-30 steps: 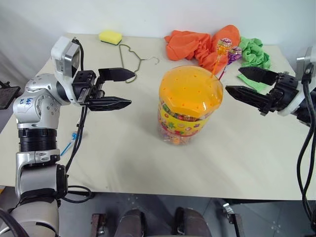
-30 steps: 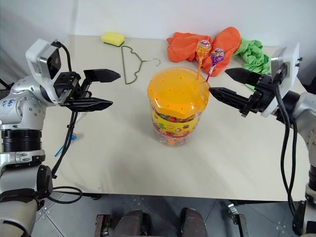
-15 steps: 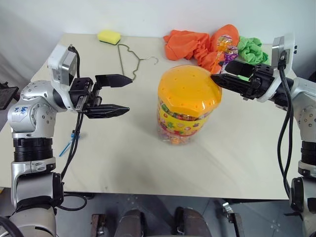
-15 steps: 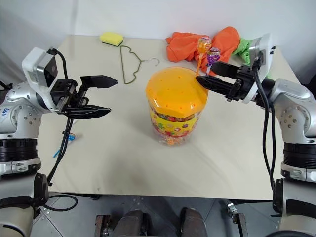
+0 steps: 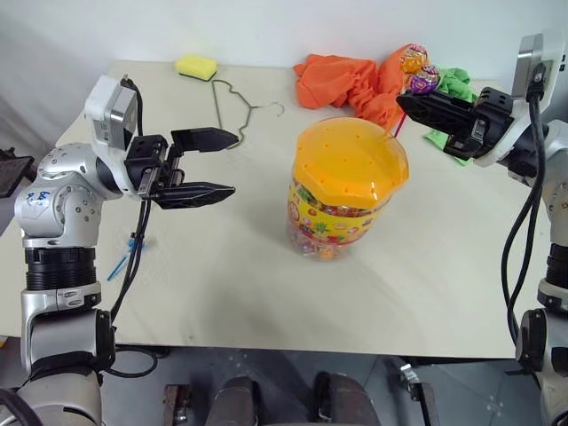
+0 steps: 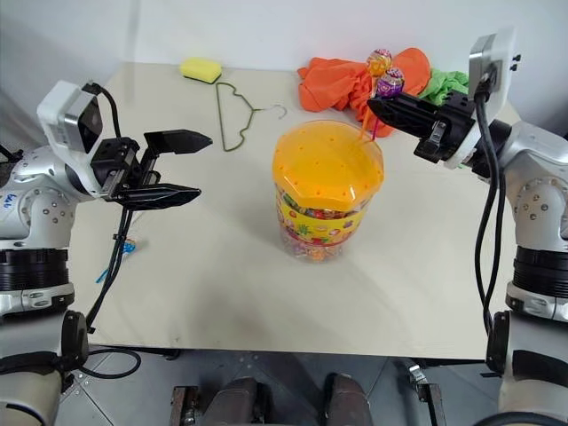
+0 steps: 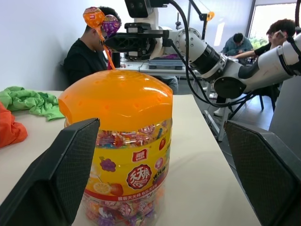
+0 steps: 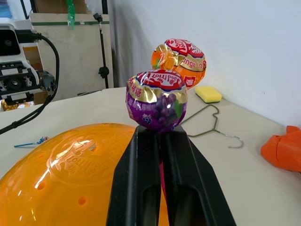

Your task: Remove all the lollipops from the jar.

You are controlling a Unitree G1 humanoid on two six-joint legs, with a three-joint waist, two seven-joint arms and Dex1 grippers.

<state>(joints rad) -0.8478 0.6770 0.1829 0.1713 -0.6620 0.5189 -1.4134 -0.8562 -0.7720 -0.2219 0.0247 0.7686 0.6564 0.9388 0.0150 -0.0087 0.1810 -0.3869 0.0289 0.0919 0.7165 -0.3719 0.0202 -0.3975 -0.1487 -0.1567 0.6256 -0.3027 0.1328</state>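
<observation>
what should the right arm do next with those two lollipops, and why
Probably keep lifting straight up. The right end effector is shut on the sticks just under the purple lollipop and orange lollipop, but in the left wrist view an orange stick seems to reach down to the jar lid, so it may not be free. Once clear, carry them over the table.

Left arm raised at the robot's left, its left gripper pointing level toward the right with the two black fingers spread wide, empty. Right arm raised opposite; right gripper pointing leftward, fingers pinched together on lollipop sticks.
</observation>
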